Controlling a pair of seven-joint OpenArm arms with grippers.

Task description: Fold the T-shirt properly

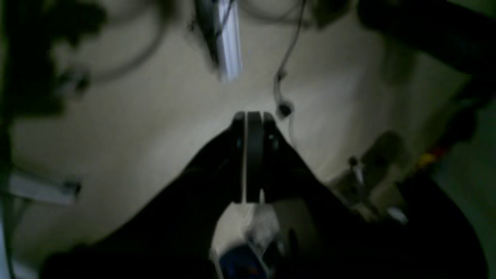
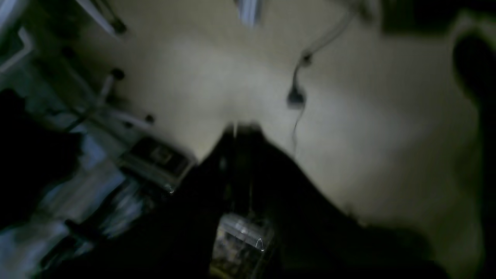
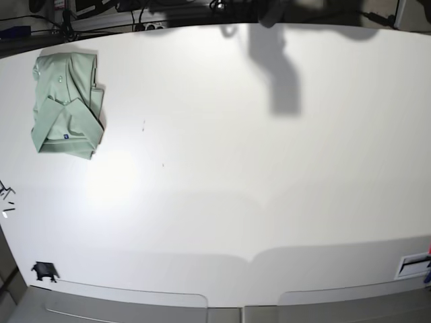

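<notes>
In your left wrist view, the left gripper is sitting with its two dark fingers pressed flat together, only a thin pale seam showing between them, and nothing caught in that seam. It is pointing out over a pale floor where a thin cable is trailing down to a small plug. The picture is dim and soft, so you are not getting finer detail, and the garment is not showing here.

In your right wrist view, the right gripper is appearing as a dark, blurred wedge. You cannot judge its tips clearly from the smear alone, yet they are reading as drawn fully together, with no cloth between them. Beyond it a cable is lying across the same pale floor, and dark equipment is crowding the left edge.

In your base view, neither arm is showing; only their shadows are falling across the far side of the white table. The T-shirt is lying folded into a compact bundle near the table's far left corner, collar side up, its small blue label facing the camera. It is resting well apart from everything else.
</notes>
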